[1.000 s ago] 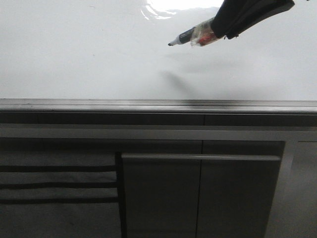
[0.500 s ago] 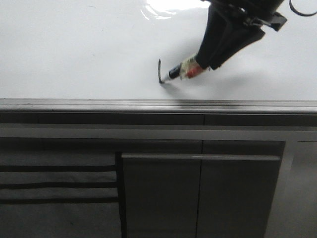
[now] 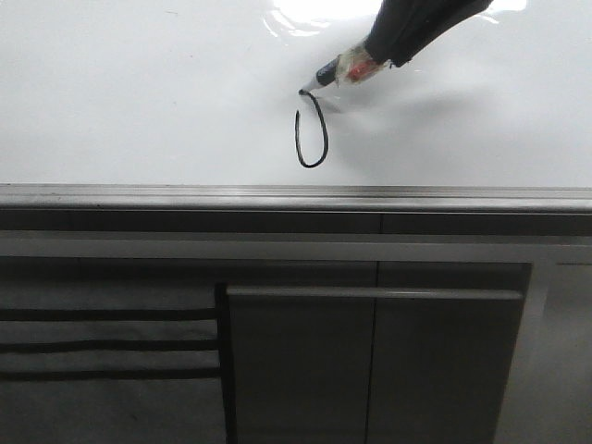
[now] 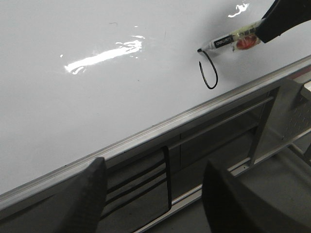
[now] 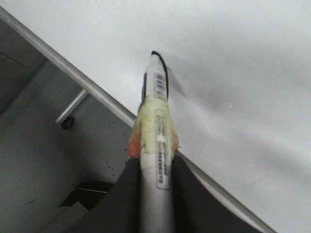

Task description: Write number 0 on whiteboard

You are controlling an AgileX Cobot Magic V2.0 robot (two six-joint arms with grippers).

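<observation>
Above the number 0 [image 3: 311,139], right hand [image 3: 407,32] tilts marker [image 3: 338,70].

From the front, we look level and close at the whiteboard [image 3: 139,92], its grey edge strip [image 3: 185,196] crossing mid-frame above the cabinet panels [image 3: 370,370]. From the left wrist, we look obliquely along the same board from farther off, over two dark fingertips [image 4: 87,194]. From the right wrist, we look down the marker [image 5: 156,126], very near its tip. All three views share the unfinished number 0 [image 3: 312,129].
</observation>
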